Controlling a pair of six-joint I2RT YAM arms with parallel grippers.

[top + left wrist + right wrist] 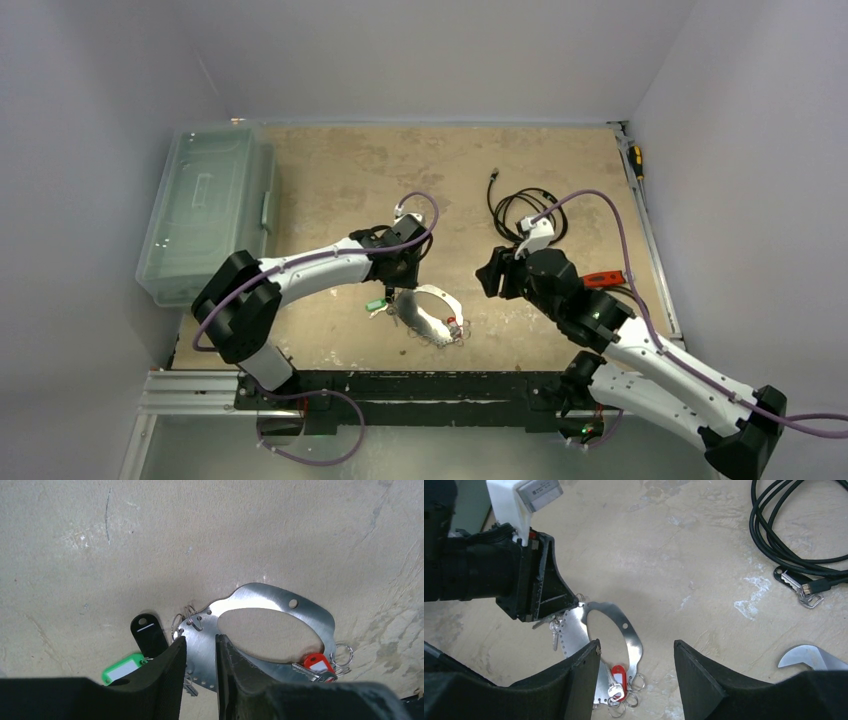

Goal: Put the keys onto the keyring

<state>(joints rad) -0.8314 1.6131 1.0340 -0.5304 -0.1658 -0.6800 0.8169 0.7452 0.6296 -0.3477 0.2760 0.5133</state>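
While the keyring point(270, 596) lies flat on the table point(200, 530), keys point(315, 661) at its rim, left tool point(201, 642) stands narrowly parted astride its band (clamped or not, I cannot tell), right tool point(636, 645) apart and empty: pinch squarely, lift slowly.

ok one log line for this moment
left claw: ajar over keyring rim | right claw: open, empty, hovering | red key: by keyring

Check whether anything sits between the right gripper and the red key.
Nothing visible does. The right gripper hangs open to the right of the red key, which lies at the rim of the keyring. The left gripper straddles the opposite side of the rim, off that path.
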